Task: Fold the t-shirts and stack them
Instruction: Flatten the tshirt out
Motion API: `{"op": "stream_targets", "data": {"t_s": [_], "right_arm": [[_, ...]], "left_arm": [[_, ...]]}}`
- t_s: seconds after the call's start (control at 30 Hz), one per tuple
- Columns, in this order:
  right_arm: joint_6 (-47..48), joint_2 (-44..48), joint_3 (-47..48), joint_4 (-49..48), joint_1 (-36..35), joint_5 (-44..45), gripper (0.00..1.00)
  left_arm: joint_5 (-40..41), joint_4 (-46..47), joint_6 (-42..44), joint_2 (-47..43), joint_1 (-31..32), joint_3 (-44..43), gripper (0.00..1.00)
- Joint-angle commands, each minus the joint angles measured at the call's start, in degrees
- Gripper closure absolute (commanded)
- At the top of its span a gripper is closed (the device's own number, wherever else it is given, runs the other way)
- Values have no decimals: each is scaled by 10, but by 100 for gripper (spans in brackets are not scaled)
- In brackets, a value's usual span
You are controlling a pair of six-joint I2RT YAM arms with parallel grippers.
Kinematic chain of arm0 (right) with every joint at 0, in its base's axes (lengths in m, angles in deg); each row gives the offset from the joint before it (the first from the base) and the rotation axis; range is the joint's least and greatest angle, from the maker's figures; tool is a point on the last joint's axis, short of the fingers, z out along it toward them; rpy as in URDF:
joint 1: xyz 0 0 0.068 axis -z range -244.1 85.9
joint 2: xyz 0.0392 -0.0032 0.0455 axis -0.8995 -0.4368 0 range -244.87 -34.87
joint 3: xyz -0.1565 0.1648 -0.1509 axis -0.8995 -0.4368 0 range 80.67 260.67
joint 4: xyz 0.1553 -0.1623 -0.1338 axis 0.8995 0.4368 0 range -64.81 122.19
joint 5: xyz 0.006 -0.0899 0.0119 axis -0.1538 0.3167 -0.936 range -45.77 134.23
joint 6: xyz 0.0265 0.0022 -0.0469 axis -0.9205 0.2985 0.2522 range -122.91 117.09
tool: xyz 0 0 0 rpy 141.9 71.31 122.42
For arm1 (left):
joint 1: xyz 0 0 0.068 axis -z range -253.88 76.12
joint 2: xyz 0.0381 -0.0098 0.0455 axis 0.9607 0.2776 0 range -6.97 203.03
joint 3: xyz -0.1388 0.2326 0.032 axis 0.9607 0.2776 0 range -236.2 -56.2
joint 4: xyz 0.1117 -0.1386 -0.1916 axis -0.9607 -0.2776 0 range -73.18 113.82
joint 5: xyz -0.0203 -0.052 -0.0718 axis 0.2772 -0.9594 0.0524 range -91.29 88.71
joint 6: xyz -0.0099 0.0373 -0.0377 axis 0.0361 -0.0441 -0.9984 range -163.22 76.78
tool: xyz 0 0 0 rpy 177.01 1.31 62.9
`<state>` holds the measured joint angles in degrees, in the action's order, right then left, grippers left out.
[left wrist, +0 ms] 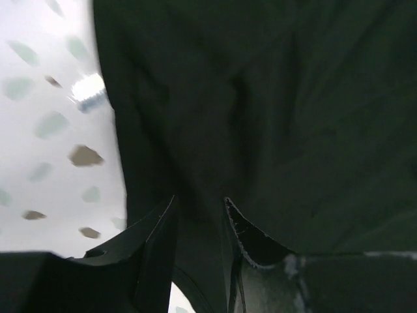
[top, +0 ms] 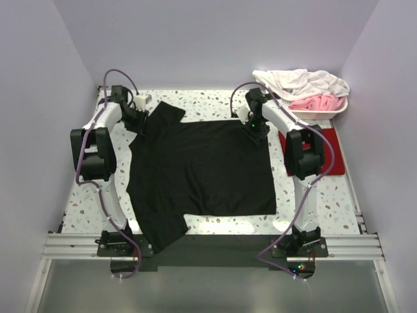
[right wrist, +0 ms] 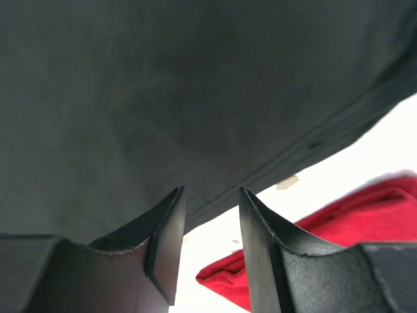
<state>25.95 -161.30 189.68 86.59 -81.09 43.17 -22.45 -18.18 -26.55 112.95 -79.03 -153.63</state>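
Black t-shirt: spread flat on the bench, with the sleeves rumpled along its left side.
Red t-shirt: lies just right of the black t-shirt, under the right arm.
Left hand: at the black t-shirt's far left corner. Jaws are partly apart with cloth in the gap; you cannot tell whether it is pinched.
Right hand: at the black t-shirt's far right corner. Jaws are narrowly apart and hold nothing.
Risk, missed hem: if the right hand closes short of the hem, it will likely catch nothing.
Risk, skew: if only one hand grips, expect a crooked fold.
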Motion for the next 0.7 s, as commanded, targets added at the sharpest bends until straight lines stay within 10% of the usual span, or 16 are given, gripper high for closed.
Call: {"op": "stream_targets", "data": {"t_s": [0.0,0.37,0.53,0.67], "right_arm": [[22,-18,-30,-8,-1,20,59],[-6,-131,63,-155,1,156,60],[-44,-180,235,-80,-1,121,50],[-36,-73,183,-59,-1,43,42]], "left_arm": [[41,-20,18,-16,1,39,64],[119,-1,5,142,-8,-137,71],[110,-36,4,212,-8,-343,63],[84,-27,39,128,-8,-288,55]]}}
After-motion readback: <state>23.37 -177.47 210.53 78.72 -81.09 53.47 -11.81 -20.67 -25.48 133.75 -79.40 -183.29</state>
